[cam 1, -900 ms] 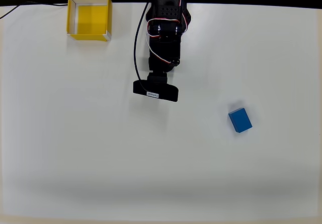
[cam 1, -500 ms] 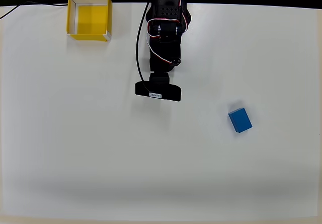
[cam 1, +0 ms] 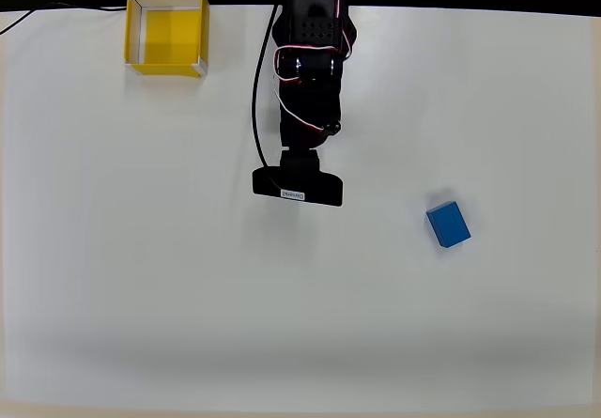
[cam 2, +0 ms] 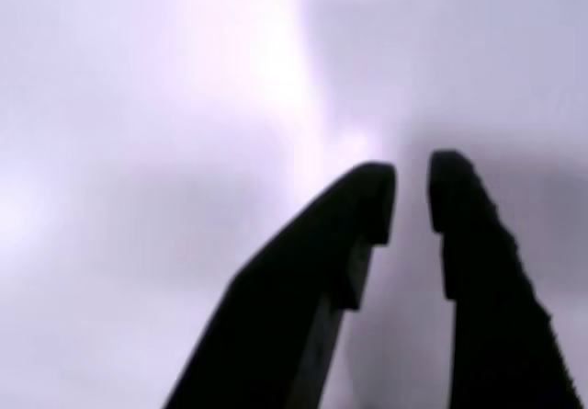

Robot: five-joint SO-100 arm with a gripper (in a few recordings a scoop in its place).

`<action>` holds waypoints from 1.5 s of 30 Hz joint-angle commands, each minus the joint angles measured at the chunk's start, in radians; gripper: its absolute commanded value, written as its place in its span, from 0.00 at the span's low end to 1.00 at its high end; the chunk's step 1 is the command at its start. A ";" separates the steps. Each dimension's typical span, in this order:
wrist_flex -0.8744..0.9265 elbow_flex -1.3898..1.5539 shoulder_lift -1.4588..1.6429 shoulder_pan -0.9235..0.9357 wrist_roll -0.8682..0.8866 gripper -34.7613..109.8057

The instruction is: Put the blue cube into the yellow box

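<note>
The blue cube [cam 1: 448, 224] lies on the white table at the right of the overhead view, turned slightly askew. The yellow box [cam 1: 166, 31] stands open-topped at the table's far left corner with nothing in it. My black arm [cam 1: 308, 70] reaches in from the top edge. Its wrist block [cam 1: 297, 185] hangs over mid-table, well left of the cube and right of and below the box. In the wrist view my gripper [cam 2: 411, 198] shows two dark fingers with only a slim gap between the tips, nothing in it, over blurred white table.
A black cable [cam 1: 255, 89] runs down beside the arm. Another thin cable [cam 1: 38, 14] lies at the top left corner. The table's far edge [cam 1: 470, 8] meets a dark background.
The wrist block has crept a little down the overhead picture and slightly right, toward the cube. Cube and box have not moved.
</note>
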 commanded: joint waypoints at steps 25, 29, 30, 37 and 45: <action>0.034 -1.058 -0.959 -0.440 0.491 0.55; 0.037 -1.140 -1.063 -0.483 0.495 0.55; 0.038 -1.163 -1.086 -0.491 0.495 0.55; 0.048 -1.305 -1.239 -0.532 0.474 0.55; 0.048 -1.402 -1.371 -0.578 0.466 0.55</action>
